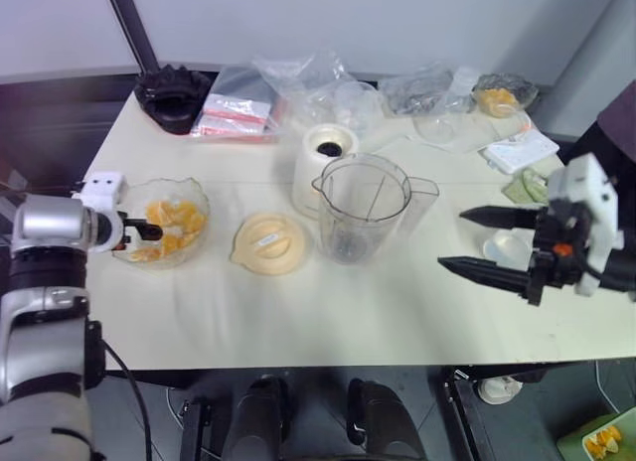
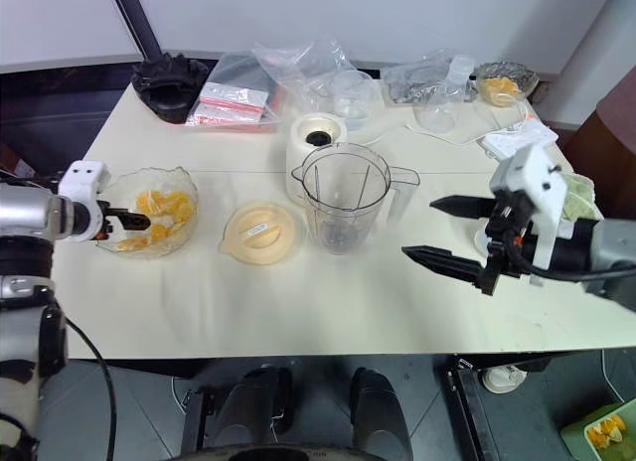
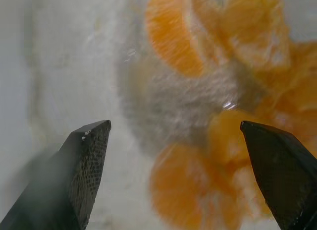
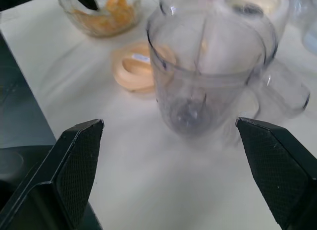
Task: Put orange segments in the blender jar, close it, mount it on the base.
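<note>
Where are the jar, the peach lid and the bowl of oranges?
jar (image 1: 364, 208): left eye view, on its clear front wall.
lid (image 1: 270, 243): left eye view, on its flat middle.
bowl (image 1: 195, 196): left eye view, on its glass rim.

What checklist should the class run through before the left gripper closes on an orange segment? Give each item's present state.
1. Left gripper open: ok, its fingers stand wide apart.
2. Left gripper at the glass bowl with the orange segments: ok, its tips reach into the bowl.
3. A segment between the left fingers: cannot tell; segments lie ahead of the tips, none clearly between them.
4. Blender jar upright, open and empty: ok, only the dark blade shows at its bottom.
5. Peach lid off the jar: ok, it lies flat on the table beside it.
6. Right gripper clear of the jar: ok, open and apart from it.
</note>
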### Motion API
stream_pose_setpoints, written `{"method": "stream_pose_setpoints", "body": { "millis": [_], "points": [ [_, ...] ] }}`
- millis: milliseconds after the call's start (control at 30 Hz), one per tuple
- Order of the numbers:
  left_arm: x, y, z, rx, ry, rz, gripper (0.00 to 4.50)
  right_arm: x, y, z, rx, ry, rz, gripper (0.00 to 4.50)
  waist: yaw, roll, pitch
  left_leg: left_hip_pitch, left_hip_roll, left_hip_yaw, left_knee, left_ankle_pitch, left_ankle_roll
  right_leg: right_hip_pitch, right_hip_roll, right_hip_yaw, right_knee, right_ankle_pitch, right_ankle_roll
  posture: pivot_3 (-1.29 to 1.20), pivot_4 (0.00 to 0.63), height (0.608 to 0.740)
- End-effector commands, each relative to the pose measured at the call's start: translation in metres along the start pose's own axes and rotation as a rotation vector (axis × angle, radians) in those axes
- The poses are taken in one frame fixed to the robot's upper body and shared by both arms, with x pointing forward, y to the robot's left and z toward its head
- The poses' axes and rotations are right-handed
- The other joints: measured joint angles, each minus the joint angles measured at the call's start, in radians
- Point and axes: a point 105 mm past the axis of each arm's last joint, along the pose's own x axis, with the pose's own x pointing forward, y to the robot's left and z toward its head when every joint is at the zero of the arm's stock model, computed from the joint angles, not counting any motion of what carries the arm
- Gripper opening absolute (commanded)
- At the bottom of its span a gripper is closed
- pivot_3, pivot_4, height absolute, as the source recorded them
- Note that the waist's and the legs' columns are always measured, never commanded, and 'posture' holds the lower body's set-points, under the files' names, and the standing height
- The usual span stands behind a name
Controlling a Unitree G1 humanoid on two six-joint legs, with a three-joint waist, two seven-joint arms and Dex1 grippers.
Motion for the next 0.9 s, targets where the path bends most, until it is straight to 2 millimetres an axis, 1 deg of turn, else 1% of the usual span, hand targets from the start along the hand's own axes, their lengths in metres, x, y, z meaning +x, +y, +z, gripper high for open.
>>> {"method": "stream_pose_setpoints", "body": {
  "millis": [33,167,267,400,467,567,700,900],
  "points": [
    [0.0,0.006,0.015,-0.002,-0.063,0.034,4.34,-0.002,0.001,0.007,-0.009,-0.002,0.015,4.5,0.0,0.0,0.0,0.0,0.0,0.0,0.0,0.0,0.0,0.0,0.0,0.0,0.0,0.0,0.0,0.0,0.15,0.74],
    [0.012,0.007,0.016,-0.063,-0.09,0.055,4.34,0.0,0.003,0.01,-0.02,0.006,0.022,4.5,0.001,0.0,0.0,-0.001,0.0,0.0,0.0,0.0,0.0,0.0,-0.003,0.001,-0.001,0.0,0.0,0.0,0.15,0.74],
    [0.018,0.011,0.017,-0.091,-0.126,0.079,4.34,-0.001,0.005,0.016,-0.042,0.007,0.025,4.5,0.0,0.0,0.0,0.0,0.0,0.0,0.0,0.0,0.0,0.0,-0.004,0.001,-0.001,0.0,0.0,0.0,0.15,0.74],
    [0.026,0.004,0.02,-0.158,-0.179,0.025,4.34,-0.003,0.009,0.027,-0.09,0.017,0.042,4.5,0.0,0.0,0.0,-0.001,0.0,0.0,0.0,0.0,0.0,-0.001,-0.005,0.001,-0.001,0.0,0.0,0.0,0.15,0.74],
    [0.029,0.005,0.019,-0.181,-0.196,0.02,4.34,-0.003,0.012,0.032,-0.109,0.025,0.057,4.5,-0.001,0.0,0.0,0.0,0.0,0.0,-0.001,0.0,0.0,-0.001,-0.005,0.001,-0.001,0.0,0.0,0.0,0.15,0.74],
    [0.032,-0.002,0.023,-0.227,-0.232,-0.036,4.34,-0.004,0.015,0.036,-0.116,0.023,0.074,4.5,-0.001,0.0,0.0,-0.001,0.0,0.0,-0.001,0.0,0.0,-0.001,-0.005,0.001,-0.001,0.0,0.0,0.0,0.15,0.74],
    [0.036,-0.007,0.022,-0.214,-0.237,-0.047,4.34,-0.002,0.015,0.035,-0.1,0.022,0.079,4.5,0.001,0.0,0.0,-0.001,-0.001,0.0,-0.001,0.0,-0.001,-0.001,-0.007,0.001,-0.001,0.0,0.0,0.0,0.15,0.74],
    [0.038,-0.014,0.03,-0.238,-0.295,-0.079,4.34,0.001,0.017,0.027,-0.064,0.017,0.075,4.5,0.001,0.0,0.0,-0.001,-0.001,0.0,-0.001,-0.001,-0.001,-0.001,-0.01,0.001,-0.001,0.001,-0.001,0.0,0.15,0.74]
  ]
}}
